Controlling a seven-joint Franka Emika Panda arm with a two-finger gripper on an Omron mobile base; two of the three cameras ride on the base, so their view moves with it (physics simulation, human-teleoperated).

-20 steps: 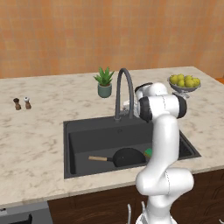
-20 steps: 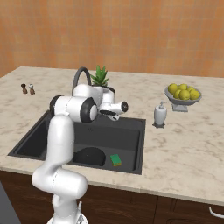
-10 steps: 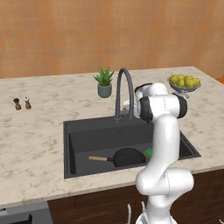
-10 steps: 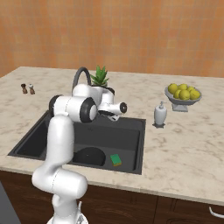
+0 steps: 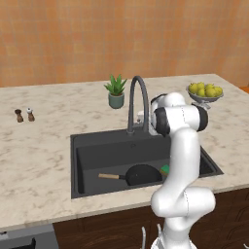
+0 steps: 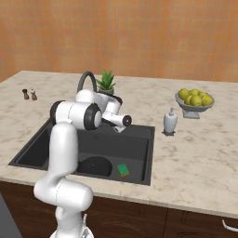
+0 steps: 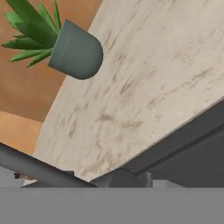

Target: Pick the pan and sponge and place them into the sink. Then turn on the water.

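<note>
Two task items lie in the sink (image 5: 78,165): the pan (image 5: 141,174) on the near floor, handle pointing left, and the sponge (image 6: 123,169) just right of it. Farther back, the gripper (image 6: 122,125) sits beside the faucet (image 5: 137,99) base; whether its jaws are apart cannot be told. Beyond stands a potted plant (image 7: 65,46).

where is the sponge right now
The sponge lies on the floor of the sink, near its front right corner, just right of the pan.
</note>
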